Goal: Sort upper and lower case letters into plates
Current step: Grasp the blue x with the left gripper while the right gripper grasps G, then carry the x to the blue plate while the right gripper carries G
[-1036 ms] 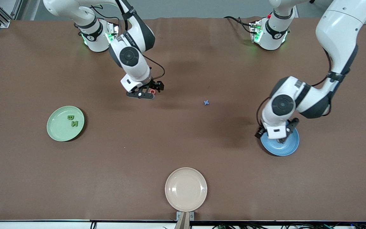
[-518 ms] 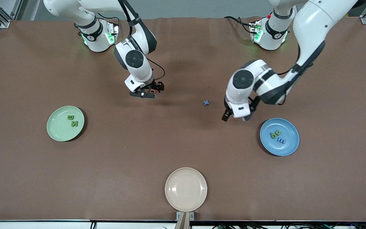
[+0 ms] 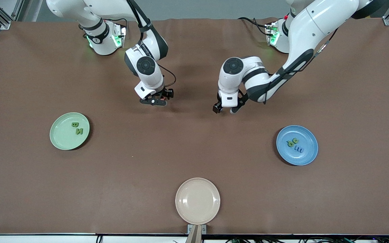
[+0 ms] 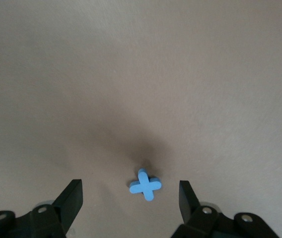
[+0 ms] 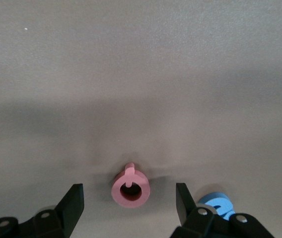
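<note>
A small blue cross-shaped letter (image 4: 145,185) lies flat on the brown table between the fingers of my left gripper (image 4: 129,199), which is open and touches nothing. In the front view the left gripper (image 3: 225,109) is low over the table's middle and covers that letter. My right gripper (image 5: 128,201) is open around a red ring-shaped letter with a short tail (image 5: 130,188); a blue letter (image 5: 220,202) lies just beside one finger. The mint green plate (image 3: 61,136) holds two green letters (image 3: 77,128). The blue plate (image 3: 308,153) holds two green letters (image 3: 292,142) and a blue one (image 3: 299,149).
A cream-beige plate (image 3: 198,200) with nothing on it sits at the table edge nearest the front camera. The right gripper (image 3: 155,100) is low over the table toward the right arm's end. Both arm bases stand along the back edge.
The left arm has swung away from above the blue plate to the blue cross letter at mid-table, uncovering the plate's letters. The right gripper has stayed around the red letter and sunk a good way.
</note>
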`<action>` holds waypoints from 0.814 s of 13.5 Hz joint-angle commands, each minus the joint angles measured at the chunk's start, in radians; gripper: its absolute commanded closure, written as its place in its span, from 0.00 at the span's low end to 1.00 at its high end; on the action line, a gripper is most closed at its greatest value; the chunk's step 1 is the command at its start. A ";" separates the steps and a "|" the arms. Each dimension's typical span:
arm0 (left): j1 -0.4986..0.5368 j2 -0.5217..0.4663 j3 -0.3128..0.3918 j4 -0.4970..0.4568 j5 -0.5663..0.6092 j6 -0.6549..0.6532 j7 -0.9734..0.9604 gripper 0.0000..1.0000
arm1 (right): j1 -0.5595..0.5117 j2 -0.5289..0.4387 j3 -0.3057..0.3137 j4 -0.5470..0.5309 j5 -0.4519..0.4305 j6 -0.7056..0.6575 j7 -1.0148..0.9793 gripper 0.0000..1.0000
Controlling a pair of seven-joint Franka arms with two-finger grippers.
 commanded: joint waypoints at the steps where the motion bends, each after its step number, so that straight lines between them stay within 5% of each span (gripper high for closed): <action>1: 0.003 0.054 0.004 0.003 0.116 0.019 -0.055 0.27 | 0.022 0.010 -0.010 -0.008 0.016 0.029 0.003 0.33; 8: -0.015 0.068 0.004 0.014 0.118 0.019 -0.055 0.38 | 0.025 0.027 -0.010 -0.008 0.016 0.038 0.005 0.47; 11: -0.015 0.077 0.005 0.015 0.118 0.019 -0.055 0.71 | 0.033 0.027 -0.010 -0.008 0.016 0.038 0.005 0.58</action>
